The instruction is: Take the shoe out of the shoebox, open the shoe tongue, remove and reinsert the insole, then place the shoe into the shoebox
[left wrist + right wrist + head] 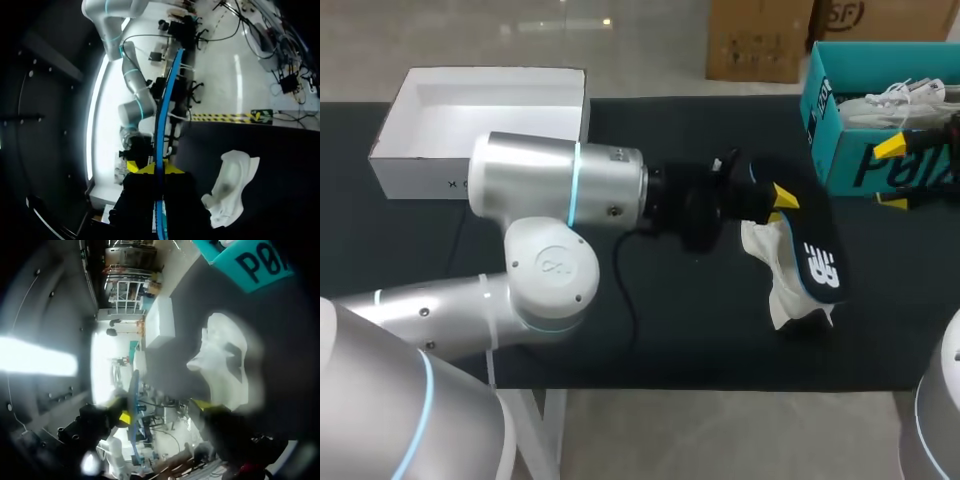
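Shoe work is standing around midway, I'd judge, since the insole is out of the shoe and waiting to go back in. Starting nearest me on the dark table, a wad of crumpled white paper is lying well clear of the teal shoebox, on the side the left arm comes from. Just above that paper, the left gripper is clamping the dark, blue-edged insole between its yellow tips; the left wrist view is catching the insole edge-on, running straight out between the fingers. Closer to the shoebox, the right gripper is hovering just in front of its printed wall with its fingers spread and nothing between them. Inside the shoebox the white shoe is lying with its laces showing above the rim, though I cannot tell how its tongue is sitting. Farthest off, a white open box is resting well apart from the shoebox, across the table. What is remaining, as I read it, is getting the insole back inside the shoe and leaving the shoe settled in the shoebox.
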Controlling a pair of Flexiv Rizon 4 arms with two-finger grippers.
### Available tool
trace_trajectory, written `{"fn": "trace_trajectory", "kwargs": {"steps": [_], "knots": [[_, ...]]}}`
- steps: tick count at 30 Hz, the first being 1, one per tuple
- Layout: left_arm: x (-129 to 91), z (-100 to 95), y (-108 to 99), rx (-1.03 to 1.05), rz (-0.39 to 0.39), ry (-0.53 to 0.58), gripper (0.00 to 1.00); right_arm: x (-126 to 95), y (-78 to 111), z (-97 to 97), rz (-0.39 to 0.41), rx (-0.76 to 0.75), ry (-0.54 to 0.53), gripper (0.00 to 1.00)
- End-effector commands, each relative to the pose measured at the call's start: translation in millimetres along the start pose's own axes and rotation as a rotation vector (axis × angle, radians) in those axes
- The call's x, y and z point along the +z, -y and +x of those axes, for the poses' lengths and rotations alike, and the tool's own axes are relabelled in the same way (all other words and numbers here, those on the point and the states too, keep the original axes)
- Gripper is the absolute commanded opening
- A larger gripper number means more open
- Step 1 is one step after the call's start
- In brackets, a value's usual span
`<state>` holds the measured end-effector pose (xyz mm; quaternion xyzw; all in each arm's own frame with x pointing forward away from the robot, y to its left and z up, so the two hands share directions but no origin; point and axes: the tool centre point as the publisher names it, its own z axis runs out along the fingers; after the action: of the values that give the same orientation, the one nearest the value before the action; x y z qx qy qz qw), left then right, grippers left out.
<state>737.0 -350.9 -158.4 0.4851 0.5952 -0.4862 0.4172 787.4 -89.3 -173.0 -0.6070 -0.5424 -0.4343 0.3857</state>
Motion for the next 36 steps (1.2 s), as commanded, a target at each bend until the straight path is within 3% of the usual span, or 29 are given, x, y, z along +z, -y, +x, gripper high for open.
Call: {"fn": "trace_trajectory", "kwargs": {"steps": [1,14,18,20,22,23,24,27,36], "knots": [[-10.5,1.8,1.8,-0.001,0.004,-0.012,0.0,-49.1,44.3,3.4,-0.107,-0.008,0.045,1.0],[-11.9,-2.4,3.0,0.002,0.011,-0.045,0.0,-49.1,44.3,3.4,-0.107,-0.008,0.045,1.0],[-13.2,-2.3,5.8,-0.007,0.018,-0.055,0.0,-77.7,45.9,1.7,-0.085,-0.238,0.272,1.0],[-14.9,-1.8,6.8,-0.012,0.019,-0.056,0.0,-96.6,53.0,0.1,-0.037,-0.364,0.441,1.0],[-15.4,-1.3,7.3,-0.017,0.019,-0.058,0.0,-112.4,57.7,-3.1,-0.035,-0.379,0.588,1.0],[-15.5,-1.2,8.7,-0.019,0.019,-0.059,0.0,-121.2,62.2,-5.1,0.015,-0.394,0.709,1.0],[-15.4,-1.2,9.2,-0.02,0.02,-0.059,0.0,-124.0,64.1,-5.4,0.022,-0.375,0.754,1.0],[-15.3,-0.7,11.9,-0.023,0.023,-0.062,0.0,-134.1,65.4,-9.0,0.062,-0.258,0.85,1.0],[-14.8,2.8,14.0,-0.031,0.026,-0.083,0.0,-134.9,64.9,-9.7,0.072,-0.226,0.82,1.0]]}}
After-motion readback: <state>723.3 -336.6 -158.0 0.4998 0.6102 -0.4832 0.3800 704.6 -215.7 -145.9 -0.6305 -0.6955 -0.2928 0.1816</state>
